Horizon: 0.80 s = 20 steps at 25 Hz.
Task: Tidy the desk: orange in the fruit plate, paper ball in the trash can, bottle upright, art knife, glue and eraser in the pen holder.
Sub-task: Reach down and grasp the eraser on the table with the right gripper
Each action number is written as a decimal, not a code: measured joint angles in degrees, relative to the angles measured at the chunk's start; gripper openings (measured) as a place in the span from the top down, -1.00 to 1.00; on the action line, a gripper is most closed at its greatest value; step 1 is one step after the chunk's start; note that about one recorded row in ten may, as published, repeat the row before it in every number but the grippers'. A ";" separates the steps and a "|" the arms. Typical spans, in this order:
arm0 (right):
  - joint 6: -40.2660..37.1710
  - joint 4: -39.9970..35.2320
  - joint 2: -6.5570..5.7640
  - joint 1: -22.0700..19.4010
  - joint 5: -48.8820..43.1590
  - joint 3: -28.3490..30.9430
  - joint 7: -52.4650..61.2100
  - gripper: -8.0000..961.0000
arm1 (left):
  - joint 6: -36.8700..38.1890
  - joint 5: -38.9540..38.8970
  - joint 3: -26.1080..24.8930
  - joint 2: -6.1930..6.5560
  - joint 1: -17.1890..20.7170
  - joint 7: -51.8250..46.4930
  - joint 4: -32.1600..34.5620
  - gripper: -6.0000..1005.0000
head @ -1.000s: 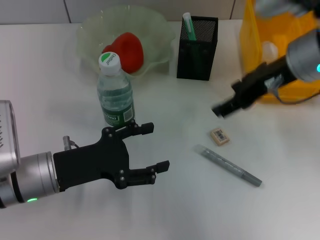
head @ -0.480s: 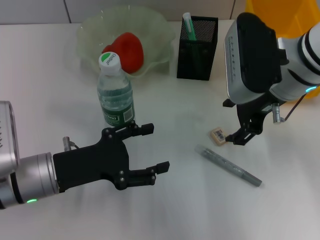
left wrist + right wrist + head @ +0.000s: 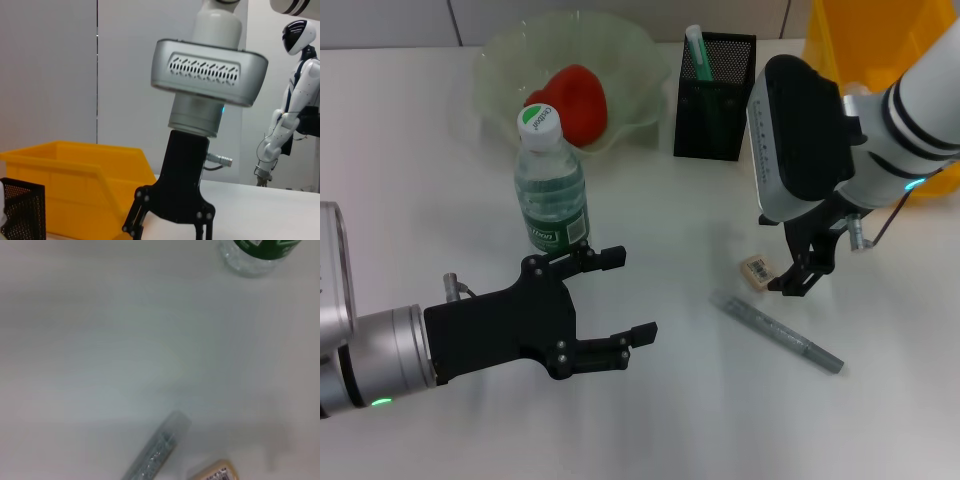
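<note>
The tan eraser lies on the white desk, also seen in the right wrist view. Just in front of it lies the grey art knife. My right gripper points down right beside the eraser, open, as the left wrist view shows. The bottle stands upright. The orange rests in the fruit plate. A green-and-white glue stick stands in the pen holder. My left gripper hovers open near the bottle. The paper ball is partly in view in the trash can.
The yellow trash can stands at the back right, behind my right arm, and also shows in the left wrist view. The desk's front part is bare white surface.
My right arm has come down by the eraser and settled slightly lower and closer beside it. The left arm has stayed still.
</note>
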 joint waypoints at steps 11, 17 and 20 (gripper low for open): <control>4.71 5.25 0.22 1.39 2.42 -2.97 0.06 -0.56 | 0.01 -0.01 0.00 0.00 0.22 0.00 0.06 -0.71; 4.71 7.30 0.22 2.67 2.26 -3.43 1.45 -0.43 | 0.08 0.00 0.00 0.00 0.24 0.00 0.11 -0.71; 4.71 7.37 0.22 2.76 2.11 -3.52 1.71 -0.37 | 0.08 0.00 0.00 0.00 0.24 0.00 0.11 -0.71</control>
